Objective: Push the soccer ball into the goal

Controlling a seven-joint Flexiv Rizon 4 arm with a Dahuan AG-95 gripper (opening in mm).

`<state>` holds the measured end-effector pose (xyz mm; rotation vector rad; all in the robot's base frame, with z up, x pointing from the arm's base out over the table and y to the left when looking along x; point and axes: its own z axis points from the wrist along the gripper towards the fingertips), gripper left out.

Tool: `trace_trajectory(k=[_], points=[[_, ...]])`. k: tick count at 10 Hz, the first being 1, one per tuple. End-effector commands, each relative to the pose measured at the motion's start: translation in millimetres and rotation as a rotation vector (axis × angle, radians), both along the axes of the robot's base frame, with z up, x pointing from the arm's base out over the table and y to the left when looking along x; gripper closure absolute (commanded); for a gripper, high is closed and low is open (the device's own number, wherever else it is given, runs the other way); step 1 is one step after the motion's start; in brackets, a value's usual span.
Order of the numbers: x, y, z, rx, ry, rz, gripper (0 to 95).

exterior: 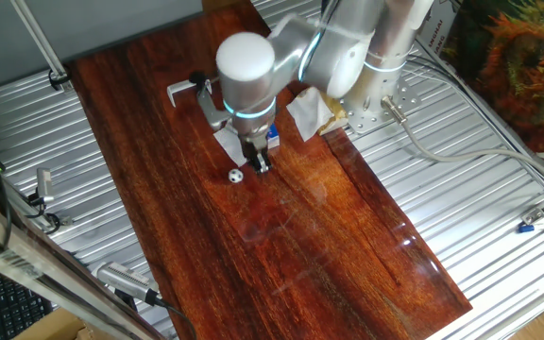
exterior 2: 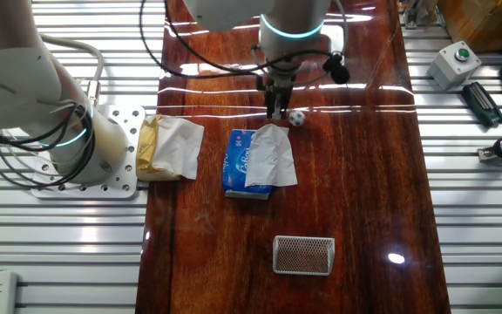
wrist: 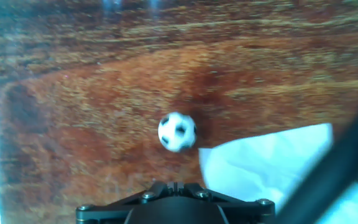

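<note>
We saw a blue tissue packet (exterior 2: pixel 238 163) beside crumpled white-and-tan paper (exterior 2: pixel 169 147) on the wooden table (exterior 2: pixel 356 201).

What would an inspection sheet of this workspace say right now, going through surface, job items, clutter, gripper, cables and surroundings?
Surface: dark glossy wooden board on a ribbed metal table.
Job items: soccer ball on the board beside the gripper; goal near the board's other end, apart from the ball.
Clutter: blue tissue packet with a white tissue on top; crumpled white-and-tan paper next to the arm base.
Gripper: gripper low over the board beside the ball; shut.
Cables: black cables loop around the arm.
Surroundings: button box on the metal table.
</note>
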<state>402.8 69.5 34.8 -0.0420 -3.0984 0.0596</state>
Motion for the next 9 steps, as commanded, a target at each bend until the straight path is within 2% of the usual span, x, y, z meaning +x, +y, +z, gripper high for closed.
trace_trajectory(k=[1, 3, 4, 5, 6, 7, 9], points=[[2.0, -0.1, -0.7, 0.006, 0.000, 0.010, 95.0], [2.9, -0.2, -0.5, 0.009, -0.013, 0.015, 95.0], [6.3, -0.1, -0.4, 0.014, -0.032, 0.021, 95.0], [13.3, -1.6, 0.9, 0.014, -0.026, 0.027, 95.0], [26.4, -5.8, 6.2, 0.011, -0.011, 0.033, 95.0], [35.8, -8.9, 12.8, 0.012, -0.012, 0.039, 95.0], [50.8, -12.4, 21.2, -0.006, -0.037, 0.062, 95.0]])
